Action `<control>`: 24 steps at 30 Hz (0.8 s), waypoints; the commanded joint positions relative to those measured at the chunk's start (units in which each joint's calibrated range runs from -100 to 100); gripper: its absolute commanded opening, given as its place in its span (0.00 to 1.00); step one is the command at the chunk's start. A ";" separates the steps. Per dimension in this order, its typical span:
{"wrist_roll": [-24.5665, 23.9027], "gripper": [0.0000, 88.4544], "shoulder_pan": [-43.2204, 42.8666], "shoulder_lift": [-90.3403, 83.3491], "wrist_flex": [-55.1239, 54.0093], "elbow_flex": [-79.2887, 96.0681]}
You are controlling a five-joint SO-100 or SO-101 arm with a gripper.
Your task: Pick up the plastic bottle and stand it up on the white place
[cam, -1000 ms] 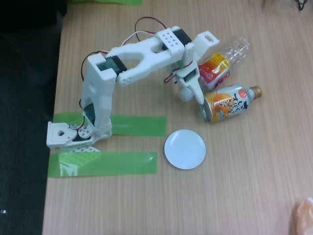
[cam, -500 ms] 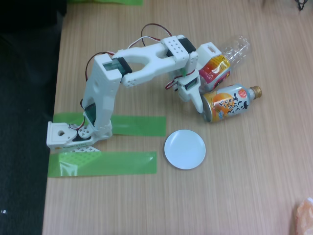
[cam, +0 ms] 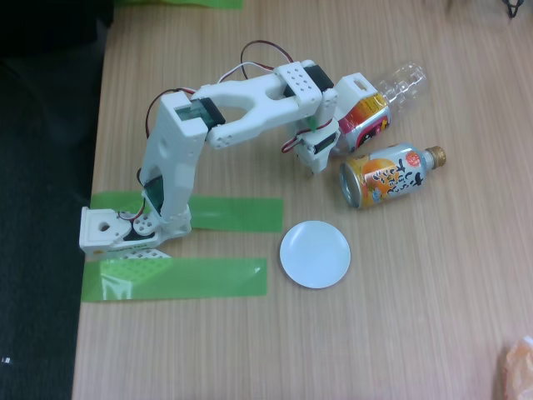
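Plastic bottle (cam: 376, 107) lying flat on desk (cam: 416, 317), just above orange can (cam: 385, 173), nearly touching. Tool (cam: 331, 137) down at bottle's base end, looks clamped on it, can't tell for sure. Risks: ribbed plastic slipping out, can getting knocked, bottle tipping on white plate (cam: 315, 254) below can.

The arm (cam: 250, 104) is white printed plastic with blocky links, black servo bodies, perforated screw-hole plates, and thin red, white and black cables looping behind the jaws.
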 commanded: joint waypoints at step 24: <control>0.33 0.08 0.36 -1.01 8.46 -4.16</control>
